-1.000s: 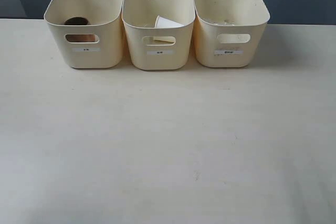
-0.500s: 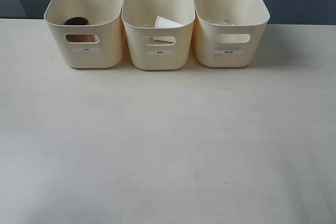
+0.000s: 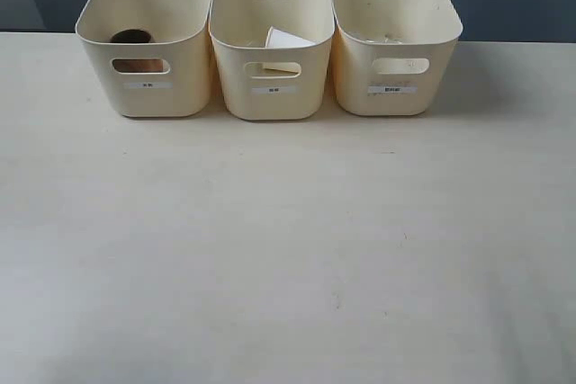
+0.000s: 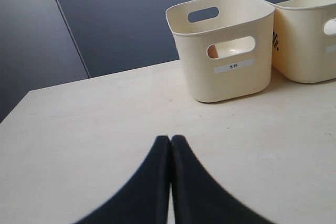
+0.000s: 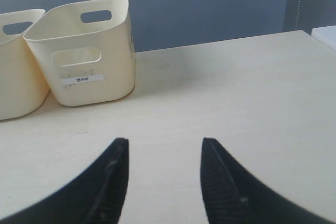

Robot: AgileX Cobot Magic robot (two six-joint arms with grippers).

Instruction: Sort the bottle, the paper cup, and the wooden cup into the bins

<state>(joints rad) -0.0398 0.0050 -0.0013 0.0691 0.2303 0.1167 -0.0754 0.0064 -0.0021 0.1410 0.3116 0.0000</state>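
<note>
label [image 4: 233, 65] on left bin [image 4: 226, 85] reads "木杯", right bin [image 5: 89, 93] label [image 5: 82, 80] too blurred, middle bin [image 3: 270, 107] label [image 3: 274, 90] too small

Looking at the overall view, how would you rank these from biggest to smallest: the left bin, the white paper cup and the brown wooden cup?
1. Left bin, by far the largest.
2 and 3. Paper cup and wooden cup: both are mostly hidden and the parts showing look about alike, so I won't rank them.

The far side of the bench [image 3: 288, 249] is blocked by the left bin [image 3: 180, 96], middle bin [image 3: 234, 87] and right bin [image 3: 355, 87], set just beside one another; no passage is left between them. Entry from above is open, though part of two interiors is taken up by the wooden cup [image 3: 131, 37] and paper cup [image 3: 286, 39]. The near bench is unobstructed.
</note>
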